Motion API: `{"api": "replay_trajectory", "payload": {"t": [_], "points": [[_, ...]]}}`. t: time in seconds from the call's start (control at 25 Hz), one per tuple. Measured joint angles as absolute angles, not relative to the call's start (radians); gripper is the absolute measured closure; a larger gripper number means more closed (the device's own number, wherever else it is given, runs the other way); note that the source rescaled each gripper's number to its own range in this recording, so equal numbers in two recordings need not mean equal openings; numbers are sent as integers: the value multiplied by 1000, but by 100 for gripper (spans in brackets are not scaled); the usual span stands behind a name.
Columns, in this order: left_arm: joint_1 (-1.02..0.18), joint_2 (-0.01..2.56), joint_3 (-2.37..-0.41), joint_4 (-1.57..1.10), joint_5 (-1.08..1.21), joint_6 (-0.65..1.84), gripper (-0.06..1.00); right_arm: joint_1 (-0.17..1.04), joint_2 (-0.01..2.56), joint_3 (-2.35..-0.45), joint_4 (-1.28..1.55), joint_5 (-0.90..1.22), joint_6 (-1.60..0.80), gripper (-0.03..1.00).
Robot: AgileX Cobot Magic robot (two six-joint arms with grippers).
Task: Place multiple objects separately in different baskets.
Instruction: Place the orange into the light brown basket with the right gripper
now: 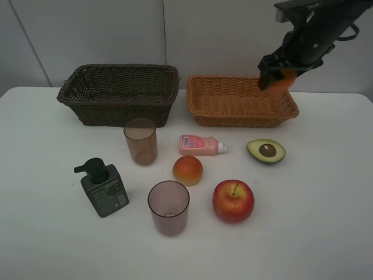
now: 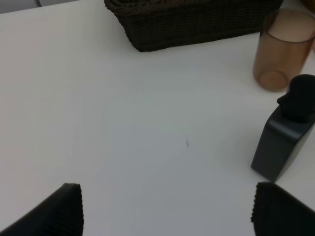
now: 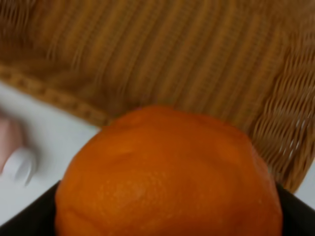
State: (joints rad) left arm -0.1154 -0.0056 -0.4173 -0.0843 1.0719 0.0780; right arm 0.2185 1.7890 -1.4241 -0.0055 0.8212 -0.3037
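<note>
White table (image 1: 326, 192); my right gripper (image 1: 277, 79) clamps the tangerine (image 3: 167, 172), tan basket (image 1: 233, 120) directly below it; left gripper (image 2: 172, 211) wide open, empty.

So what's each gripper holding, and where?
Right gripper holds the orange tangerine by its sides, over the tan basket. Left gripper is open, holding nothing.

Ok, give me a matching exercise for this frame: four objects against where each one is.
1 tangerine
2 avocado
3 pump bottle
4 apple

a left of the front cup
b right of the front cup
c in the right gripper, above the tan basket
d right of the pink bottle

Pairs: 1-c, 2-d, 3-a, 4-b
</note>
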Motion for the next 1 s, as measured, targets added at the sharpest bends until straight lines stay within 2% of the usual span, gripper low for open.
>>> {"api": "replay_trajectory", "payload": {"t": [0.48, 1.0], "points": [[-115, -6, -417, -84, 1072, 78, 2, 182, 2010, -1497, -10, 561, -304, 66], [-115, -6, -417, -84, 1072, 78, 2, 180, 2102, -1504, -9, 474, -304, 66]]}}
